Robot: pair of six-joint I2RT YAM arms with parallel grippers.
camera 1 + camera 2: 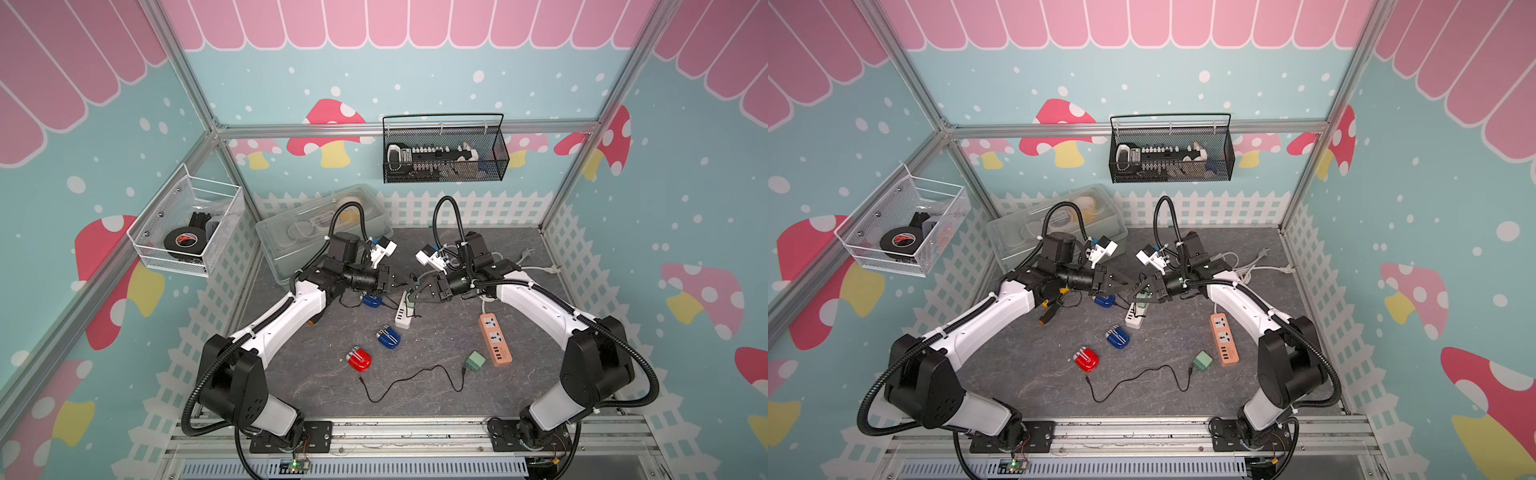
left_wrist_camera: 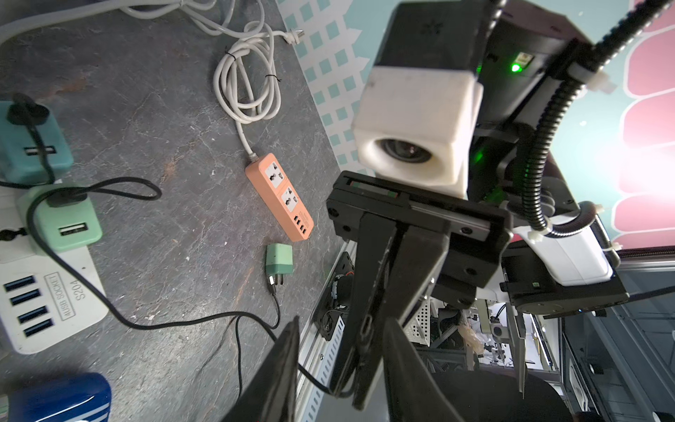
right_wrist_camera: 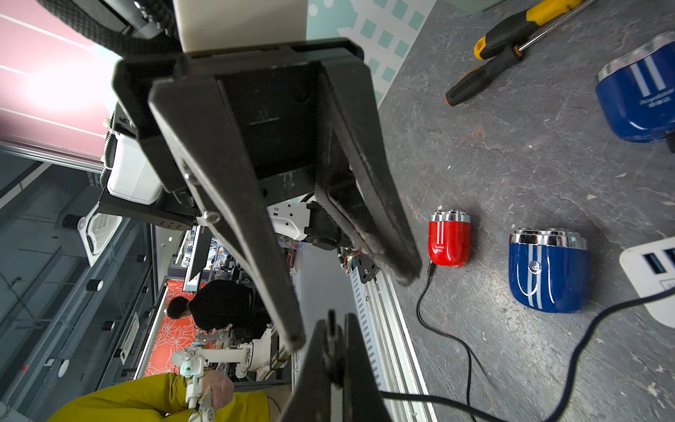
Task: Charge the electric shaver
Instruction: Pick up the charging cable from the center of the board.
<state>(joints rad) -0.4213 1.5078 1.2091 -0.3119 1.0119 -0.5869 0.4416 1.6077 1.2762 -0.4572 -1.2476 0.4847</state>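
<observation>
Right now my fingers meet tip to tip above the white USB power strip [image 1: 402, 316], mid-surface. My right fingers [image 2: 361, 365] are pinched tight on the plug end of the thin black charging cable [image 3: 580, 341]. My left fingers [image 1: 404, 282] stand partly spread with nothing between them but my right fingertips, which point into the gap.

The dark, slate-veined surface [image 1: 324, 395] is hemmed by picket-fence walls [image 1: 577, 266] at 3, 9 and 12 o'clock and a ribbed aluminium rail [image 1: 415, 432] at 6. The freest room lies toward 6 o'clock, crossed only by a loose black lead [image 1: 415, 376] from a boxy mint adapter [image 1: 475, 361].

From the strip, a glossy rounded red shaver [image 1: 359, 359] with a chrome head lies at 7 o'clock. A blue shaver [image 1: 388, 337] is near it, and a second blue shaver [image 1: 372, 300] lies at 10 o'clock below my left wrist. An orange power strip [image 1: 494, 338] sits at 4 o'clock.
</observation>
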